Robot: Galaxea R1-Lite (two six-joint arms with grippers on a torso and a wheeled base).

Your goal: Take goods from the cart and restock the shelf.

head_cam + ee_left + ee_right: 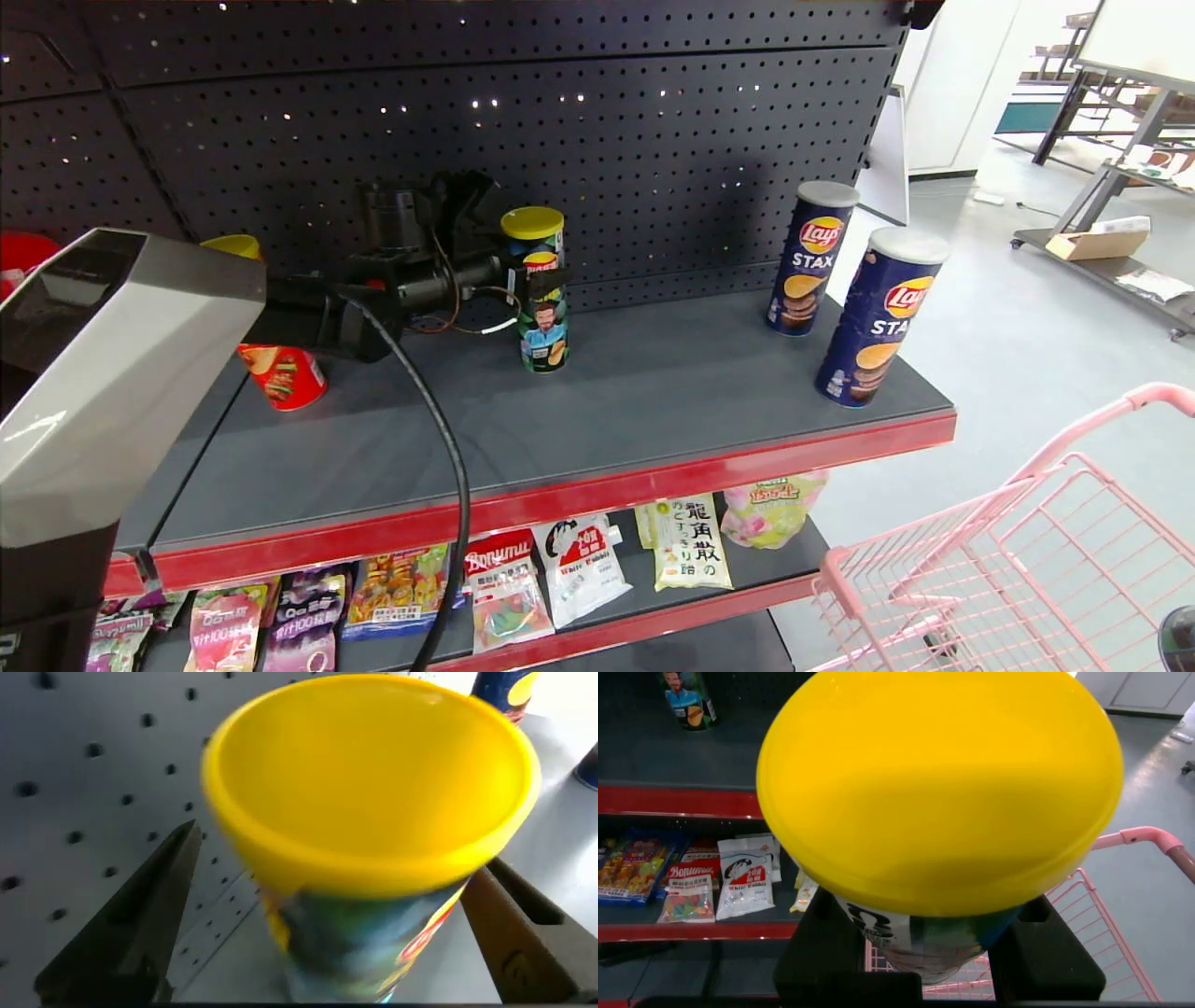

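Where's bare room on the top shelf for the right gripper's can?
Widest bare patch: between the green can and the two blue cans. The front strip along the red shelf edge is also free. Crowded at left: left gripper around the green can, red can beside it.

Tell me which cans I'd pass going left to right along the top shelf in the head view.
red can → green can → far blue can → near blue can

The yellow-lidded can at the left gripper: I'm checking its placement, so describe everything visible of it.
The can is a tall tube with a yellow lid and green-blue printed wrap. It stands upright on the dark shelf near the pegboard. The left gripper straddles its upper part, one finger visibly clear of it.
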